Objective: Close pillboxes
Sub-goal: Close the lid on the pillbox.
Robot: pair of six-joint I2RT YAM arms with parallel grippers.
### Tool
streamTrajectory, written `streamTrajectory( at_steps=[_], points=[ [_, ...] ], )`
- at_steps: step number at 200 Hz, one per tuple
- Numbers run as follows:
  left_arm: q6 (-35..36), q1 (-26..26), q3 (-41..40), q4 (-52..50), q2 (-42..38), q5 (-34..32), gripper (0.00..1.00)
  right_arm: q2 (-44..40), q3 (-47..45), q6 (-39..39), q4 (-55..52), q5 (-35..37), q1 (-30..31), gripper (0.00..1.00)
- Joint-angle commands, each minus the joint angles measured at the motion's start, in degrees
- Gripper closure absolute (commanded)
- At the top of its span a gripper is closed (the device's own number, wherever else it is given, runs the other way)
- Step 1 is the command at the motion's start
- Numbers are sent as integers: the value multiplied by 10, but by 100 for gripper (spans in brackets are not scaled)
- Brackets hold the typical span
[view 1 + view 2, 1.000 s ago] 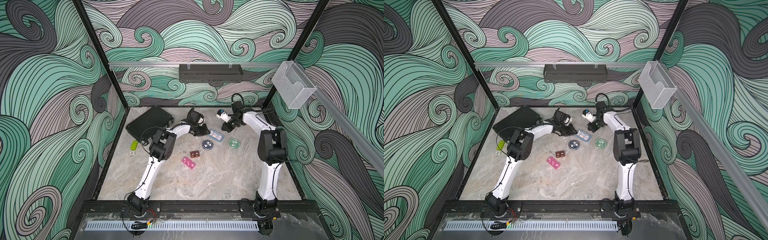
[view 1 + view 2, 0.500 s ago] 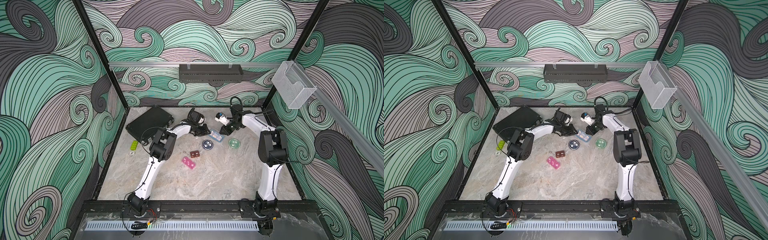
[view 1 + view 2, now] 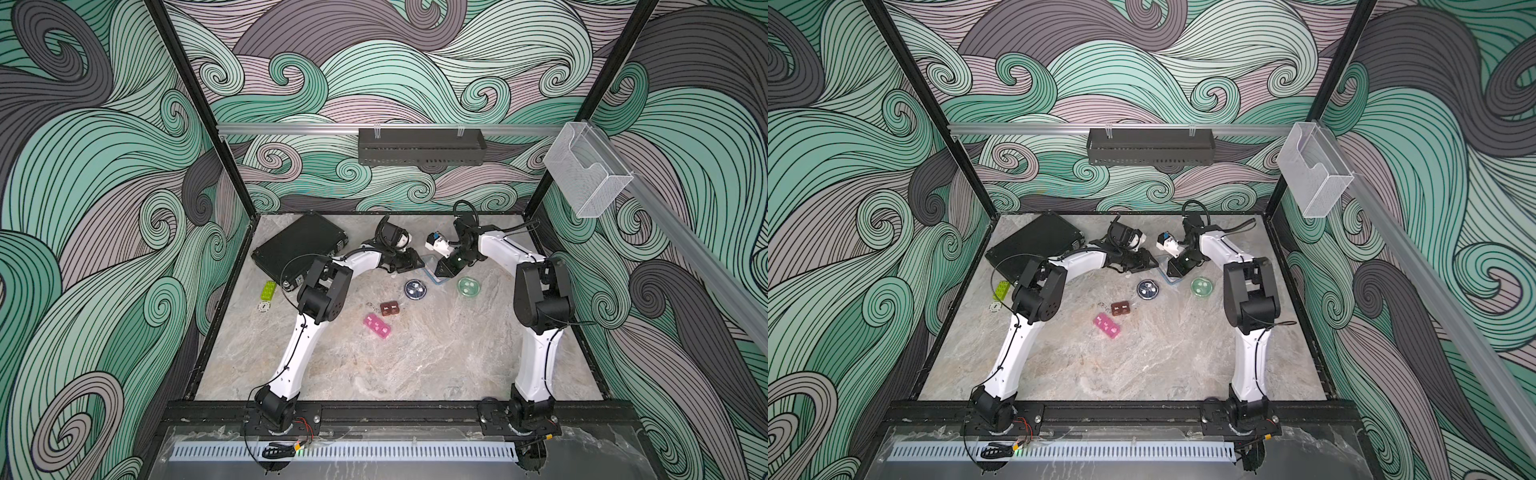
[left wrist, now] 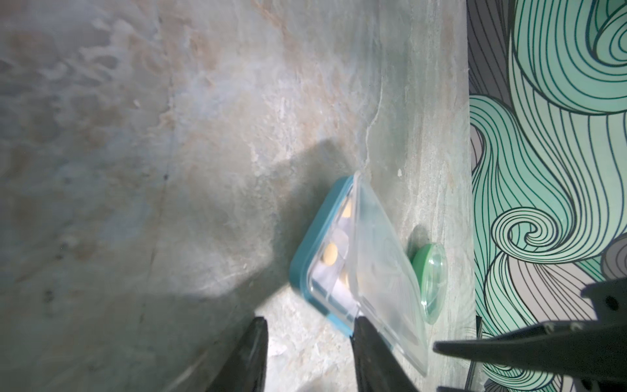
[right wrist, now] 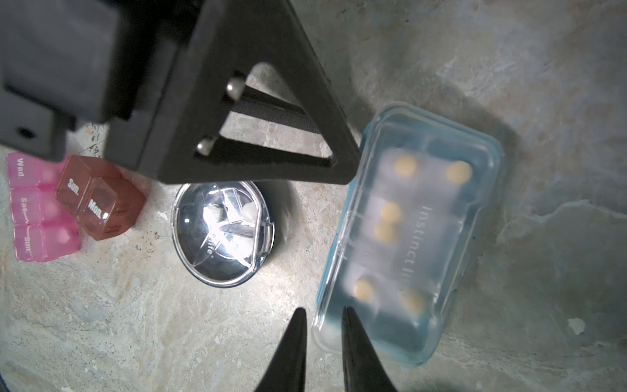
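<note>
Over the marbled table (image 3: 415, 365), near the middle of its far edge, the light-blue pillbox (image 5: 407, 237) is lying with its lid (image 4: 383, 264) ajar. The left tool (image 4: 309, 320) is spreading wider, empty. The right tool (image 5: 323, 310), narrowly parted and empty, is closing in, probably to press the lid shut.

White links (image 3: 297, 353), black joints (image 3: 324, 291), silver screws (image 5: 235, 86)

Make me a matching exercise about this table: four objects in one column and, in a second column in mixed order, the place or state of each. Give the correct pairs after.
Objects
1. black case
2. pink pillbox
3. green pillbox
4. light-blue pillbox

Place or state
A. rectangular, lid ajar
B. far left corner
C. pillbox lowest in both top views
D. round, farthest right

Pairs: 1-B, 2-C, 3-D, 4-A
</note>
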Motion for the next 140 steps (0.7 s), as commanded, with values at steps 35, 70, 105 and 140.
streamTrajectory(
  at_steps=[35, 70, 105, 140],
  points=[
    [37, 20, -50, -65, -27, -51, 54, 5, 14, 33, -5, 35, 5, 78],
    [42, 21, -41, -70, -40, -58, 55, 19, 33, 67, 26, 93, 7, 73],
    [42, 12, 8, -82, -25, -55, 55, 38, 52, 98, 36, 116, 9, 57],
    [46, -6, 84, -111, 16, -46, 54, 63, 68, 108, 36, 127, 15, 51]
  ],
)
